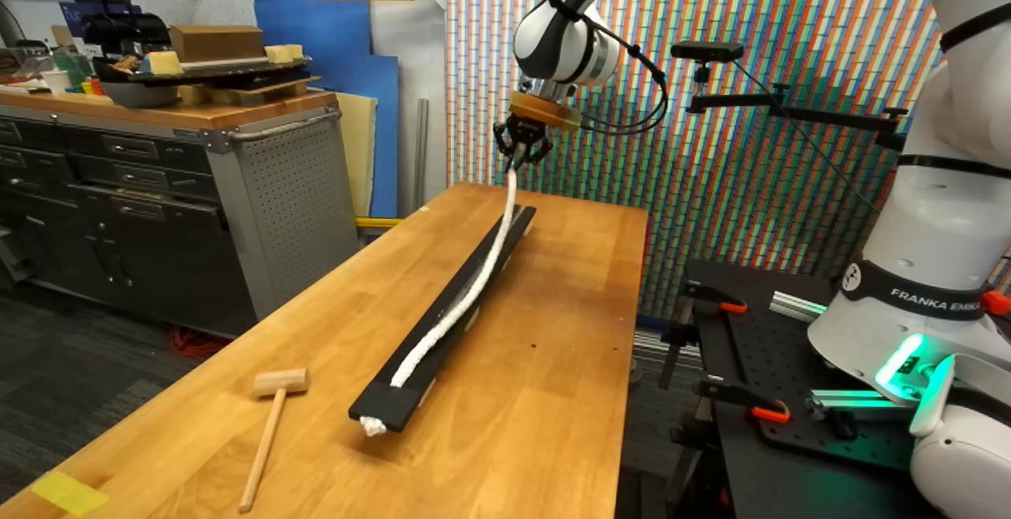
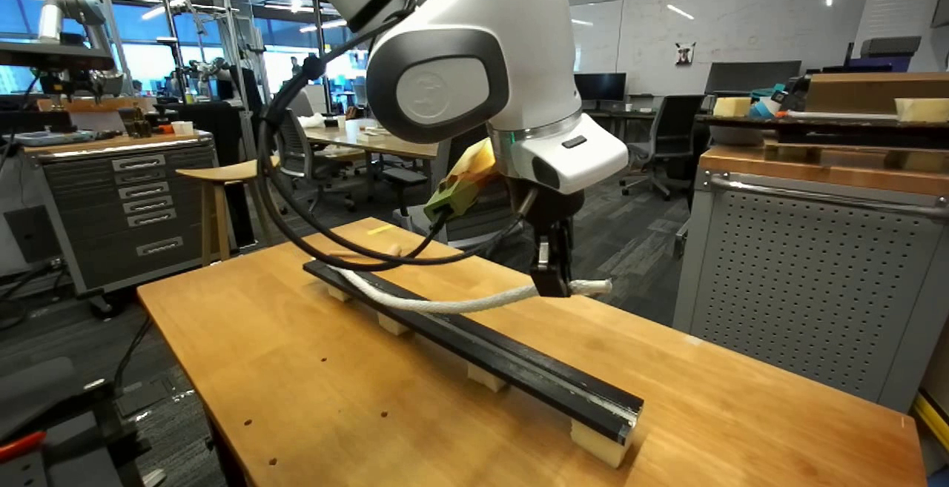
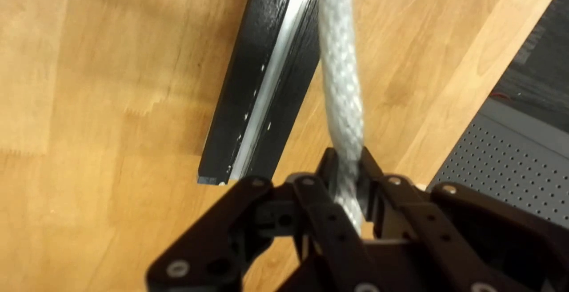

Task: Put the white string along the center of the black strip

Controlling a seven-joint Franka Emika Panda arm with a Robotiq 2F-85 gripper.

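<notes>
Pinching the white string (image 3: 340, 61) from both sides, the gripper (image 3: 349, 167) has its fingers (image 3: 371, 167) tight on it at lower right of center in the wrist view. Only that view looks from above on the bare end of the black strip (image 3: 247, 61), left of center, a pale groove (image 3: 266, 92) along its middle and the string passing to its right. In an exterior view a short tail (image 2: 593, 287) pokes out past the fingers, right of center, while the string sags leftward to the strip, which stands on pale blocks (image 2: 485, 377) above the table (image 2: 334, 405). In an exterior view the string lies on the strip at lower center, near a white tuft (image 1: 373, 426) at the strip's end; whether they join is hidden. A wooden mallet (image 1: 268, 432) shows whole at lower left. The arm (image 2: 519, 42) comes from the top of the frame in both exterior views, gripper pointing down. A gray bowl (image 1: 140, 94) and a white cup (image 1: 57, 81) sit upper left on a cabinet (image 1: 276, 163); their contents cannot be seen.
</notes>
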